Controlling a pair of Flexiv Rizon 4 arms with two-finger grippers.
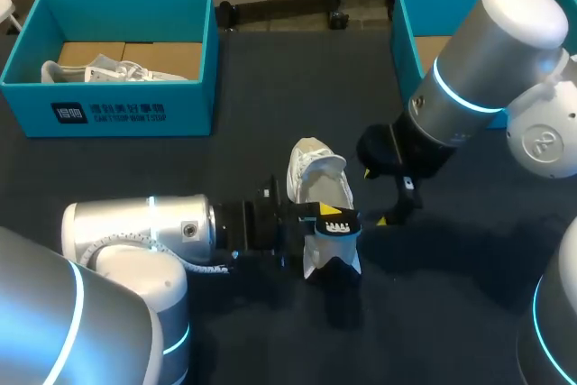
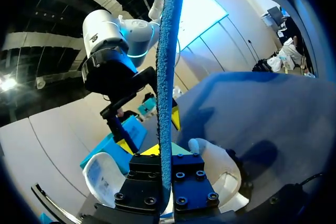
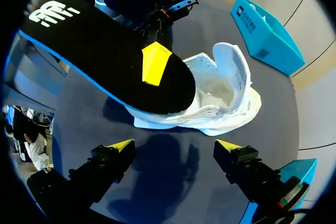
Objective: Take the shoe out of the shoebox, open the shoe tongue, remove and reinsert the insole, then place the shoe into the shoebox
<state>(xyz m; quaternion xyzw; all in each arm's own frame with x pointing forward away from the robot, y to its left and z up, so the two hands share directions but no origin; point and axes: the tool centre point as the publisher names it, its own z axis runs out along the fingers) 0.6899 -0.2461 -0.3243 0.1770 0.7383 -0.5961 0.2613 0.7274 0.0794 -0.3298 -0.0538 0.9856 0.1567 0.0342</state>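
At frame center, your L gripper [image 1: 329,215] pinches the insole [image 3: 105,51] above the white sneaker [image 1: 315,173]. R gripper [image 3: 174,146] is wide open. Reinsert step, I'd say: next, aim insole toe-first into the sneaker.

Top: you are working on a dark table [image 1: 270,69] with a plain matte surface.
Middle: a white shoe [image 1: 306,169] rests on it, and you can see into its opening from above.
Far left: an open blue box [image 1: 108,110] stands well apart from the shoe.
Far right: a second blue box [image 1: 407,38] stands there, only partly visible to you.
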